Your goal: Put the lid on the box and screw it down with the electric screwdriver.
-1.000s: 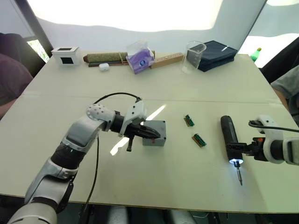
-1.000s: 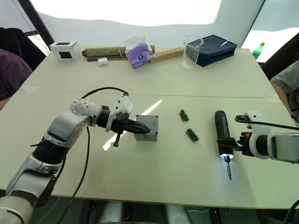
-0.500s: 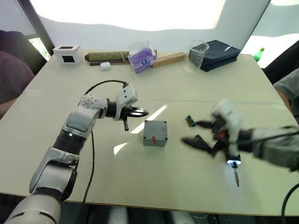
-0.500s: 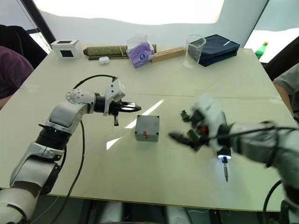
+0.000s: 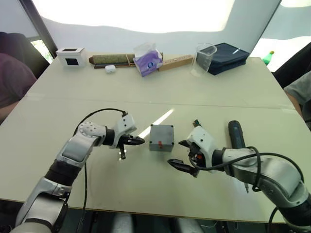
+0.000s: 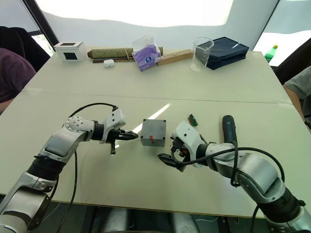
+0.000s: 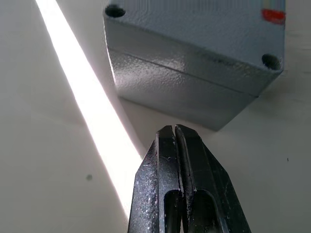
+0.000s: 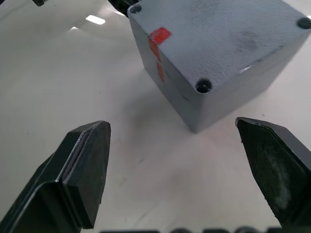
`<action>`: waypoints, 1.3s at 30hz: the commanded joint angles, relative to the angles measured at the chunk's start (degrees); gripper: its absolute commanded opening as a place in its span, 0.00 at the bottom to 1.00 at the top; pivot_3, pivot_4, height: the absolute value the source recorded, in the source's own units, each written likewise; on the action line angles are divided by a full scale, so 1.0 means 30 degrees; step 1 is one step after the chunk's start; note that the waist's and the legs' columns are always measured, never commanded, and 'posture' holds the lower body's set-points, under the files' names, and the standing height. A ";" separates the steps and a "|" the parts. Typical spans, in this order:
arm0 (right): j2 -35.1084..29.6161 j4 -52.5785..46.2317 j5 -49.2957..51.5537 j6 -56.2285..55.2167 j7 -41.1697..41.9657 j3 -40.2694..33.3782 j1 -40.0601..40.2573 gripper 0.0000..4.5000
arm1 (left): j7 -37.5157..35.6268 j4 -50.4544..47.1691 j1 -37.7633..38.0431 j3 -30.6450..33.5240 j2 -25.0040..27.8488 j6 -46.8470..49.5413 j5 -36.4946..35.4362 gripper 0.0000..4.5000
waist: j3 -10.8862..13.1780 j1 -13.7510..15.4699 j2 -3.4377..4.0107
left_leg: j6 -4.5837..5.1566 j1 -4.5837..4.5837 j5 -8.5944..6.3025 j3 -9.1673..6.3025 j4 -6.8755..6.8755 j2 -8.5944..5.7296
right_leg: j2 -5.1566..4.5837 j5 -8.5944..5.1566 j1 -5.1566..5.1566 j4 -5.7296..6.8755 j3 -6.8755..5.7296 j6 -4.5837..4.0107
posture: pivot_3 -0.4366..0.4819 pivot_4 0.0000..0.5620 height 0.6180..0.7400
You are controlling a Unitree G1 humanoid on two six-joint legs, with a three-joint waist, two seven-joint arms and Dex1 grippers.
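Right wrist view shows the right hand [image 8: 175, 170] spread wide before the box [image 8: 218, 53], lid [image 8: 228, 34] already seated. Centre both fingers, then grip squarely. The left hand [image 7: 174, 133] is clenched empty.

From the head we look forward and down at the box [image 5: 161, 137]; both wrist views face it close, from opposite sides.

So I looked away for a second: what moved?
The right claw moved away from the screwdriver, which still lies on the table, and swung, already open, toward the box. The left claw, shut, drew back off the box. The box with its lid stayed put.
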 commanded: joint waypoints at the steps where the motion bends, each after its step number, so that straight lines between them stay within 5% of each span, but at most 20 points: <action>1: 0.0613 -0.0859 0.0297 0.0141 0.0458 -0.0243 -0.0197 0.98 | 0.0125 0.0400 -0.0789 -0.0242 -0.0583 -0.0631 0.0152 0.00 | 0.0000 0.0005 0.0000 | -0.0001 0.0000 0.0001 -0.0001 0.0000 0.0000 | 0.0000 0.0000 -0.0001 0.0001 -0.0002 0.0000 | 0.48 0.27 0.99; 8: 0.2276 -0.1845 0.0941 0.1300 -0.0096 -0.0560 0.0400 0.98 | 0.1333 0.3308 -0.2056 -0.0227 -0.2498 -0.2425 0.0984 0.00 | -0.0001 0.0014 0.0000 | 0.0001 0.0001 -0.0001 -0.0009 0.0013 -0.0002 | 0.0002 0.0001 0.0007 0.0006 -0.0008 0.0001 | 0.48 0.27 0.99; 14: 0.1173 -0.3128 0.0681 0.1968 -0.0131 -0.1859 0.0960 0.98 | 0.0760 0.4881 -0.2575 0.0102 -0.1797 -0.3520 0.1461 0.00 | -0.0002 -0.0041 0.0000 | -0.0014 0.0001 0.0008 -0.0010 0.0018 -0.0004 | 0.0002 0.0002 0.0011 0.0015 -0.0008 0.0003 | 0.48 0.27 0.99; 23: -0.0329 0.1009 -0.3669 -0.1747 0.1955 -0.0282 -0.0292 0.98 | -0.1771 -0.0060 0.0723 0.0068 0.0900 -0.0560 -0.0288 0.00 | -0.0005 -0.0074 0.0001 | 0.0014 0.0038 -0.0008 0.0004 0.0001 -0.0002 | 0.0002 0.0001 0.0028 0.0019 0.0002 0.0000 | 0.48 0.27 0.99; 32: 0.0831 0.1762 -0.5143 -0.3488 0.3928 0.1142 -0.0779 0.98 | 0.0919 -0.1065 0.0957 0.0057 -0.1157 0.0237 -0.0022 0.00 | -0.0007 0.0026 -0.0001 | 0.0037 0.0060 -0.0021 -0.0001 0.0024 -0.0001 | -0.0001 0.0001 0.0059 0.0027 -0.0007 0.0002 | 0.48 0.27 0.99; 39: 0.1624 0.0548 -0.4738 -0.2424 0.3544 0.0548 0.0165 0.98 | 0.0806 -0.0516 0.0455 -0.0022 -0.1301 -0.0017 -0.0066 0.00 | -0.0008 -0.0061 -0.0003 | 0.0025 0.0079 -0.0014 -0.0005 0.0022 -0.0002 | 0.0003 0.0002 0.0058 0.0057 -0.0004 0.0001 | 0.48 0.27 0.99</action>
